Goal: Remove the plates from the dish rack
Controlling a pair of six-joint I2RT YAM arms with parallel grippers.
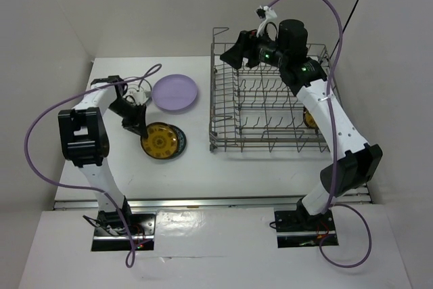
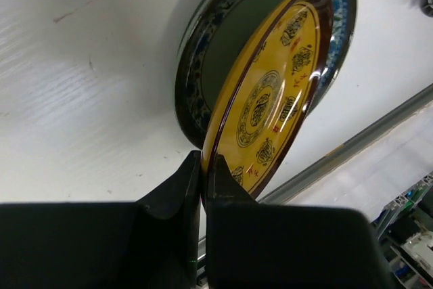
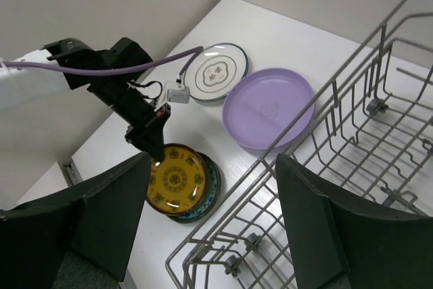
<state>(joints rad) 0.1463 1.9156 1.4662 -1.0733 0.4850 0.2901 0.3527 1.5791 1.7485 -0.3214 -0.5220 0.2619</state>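
A mustard-yellow plate [image 2: 270, 93] lies tilted on a teal patterned plate [image 2: 193, 79], left of the dish rack [image 1: 267, 99]. My left gripper [image 2: 203, 167] is shut on the yellow plate's left rim. The same pair, yellow plate [image 3: 177, 179] over teal plate [image 3: 211, 194], shows in the right wrist view with the left gripper [image 3: 154, 145] at its edge. A lavender plate [image 1: 175, 93] and a white plate with a dark motif [image 3: 216, 72] lie flat farther back. My right gripper [image 3: 213, 197] hangs open over the rack's far left corner [image 1: 238, 55], holding nothing.
A bit of mustard-yellow [image 1: 310, 121] shows at the rack's right side, behind the right arm. The rack's upright tines [image 3: 352, 133] stand below the right gripper. White walls close in the table at the back and both sides.
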